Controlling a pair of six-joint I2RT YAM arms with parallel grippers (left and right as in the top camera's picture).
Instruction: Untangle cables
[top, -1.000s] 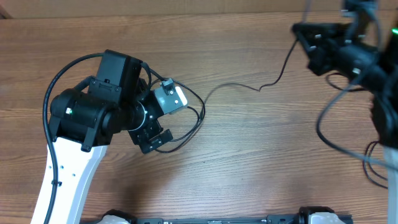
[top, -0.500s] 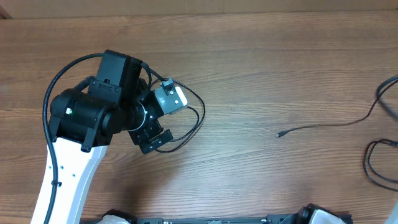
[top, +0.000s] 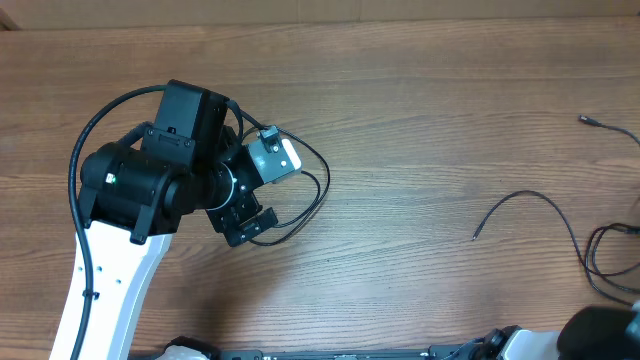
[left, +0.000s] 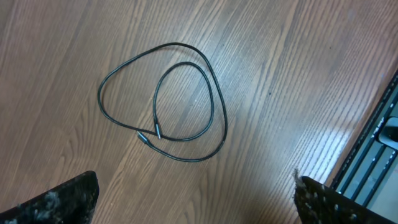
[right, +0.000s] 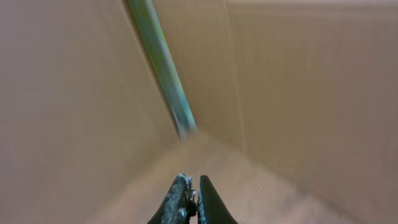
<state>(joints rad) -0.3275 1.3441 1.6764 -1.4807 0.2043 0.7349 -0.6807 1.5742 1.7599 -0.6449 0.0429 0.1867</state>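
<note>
Looking down at the wooden table (top: 400, 90), I see the left arm (top: 130, 190) leaning in from the near-left side. Its left gripper (top: 262, 192) hangs over a coiled cable (top: 322, 190) with the jaws spread wide and nothing between them. From the wrist camera that cable lies flat on the wood in two loose loops, one inside the other. Its two small plug ends (left: 148, 134) rest just beside each other where the loops cross, and the two fingertips (left: 65, 199) sit at the bottom corners of the view, well apart from the cord. Far over on the right side of the table a second cable (top: 530, 196) lies loose. Its free end points toward the middle, and the cord arches up and then runs off toward the right edge. Another small plug (top: 586, 120) shows higher up near that edge, and I cannot tell which cord it belongs to. The right gripper (right: 189, 202) has its fingers pressed together. Its view is a blur of tan surfaces, so I cannot tell whether anything thin is pinched there.
</note>
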